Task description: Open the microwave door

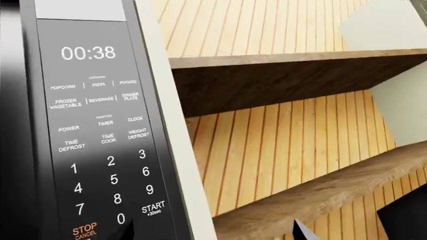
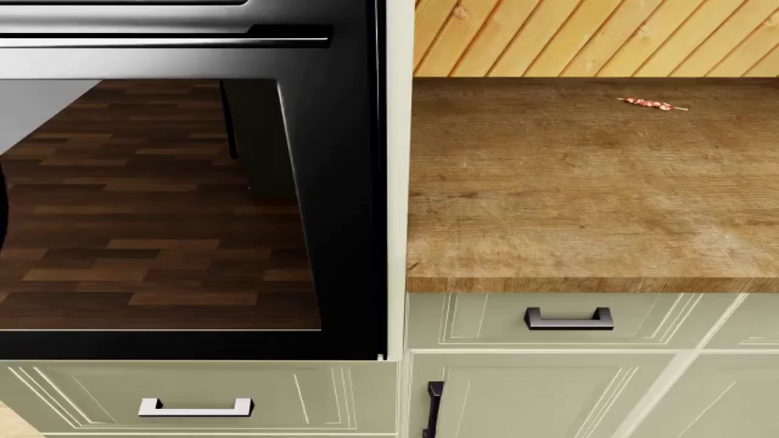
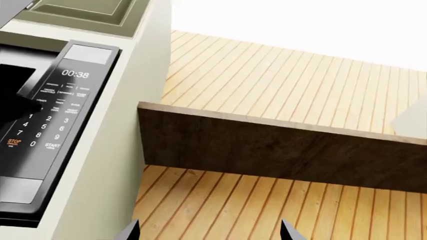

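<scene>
The microwave's black control panel point(image 1: 100, 130) fills the left wrist view's left side, showing 00:38 above a keypad. A dark strip at the frame edge beside it is the microwave door point(image 1: 10, 125), which looks flush with the panel. My left gripper point(image 1: 213, 235) is open and close to the panel. One fingertip point(image 1: 127, 233) is over the keypad's low corner, the other fingertip point(image 1: 303, 232) before a shelf. In the right wrist view the panel point(image 3: 63, 105) and dark door point(image 3: 13, 85) sit at the left. My right gripper point(image 3: 210, 234) is open before the plank wall, holding nothing. The head view shows neither gripper.
Two wooden shelves point(image 1: 287, 82) jut from the plank wall point(image 3: 267, 80) beside the microwave's pale cabinet side point(image 3: 133, 100). In the head view a glossy black oven front point(image 2: 182, 201) stands left of a wooden counter point(image 2: 585, 192) carrying a small skewer-like item point(image 2: 651, 104), with drawers point(image 2: 568, 318) below.
</scene>
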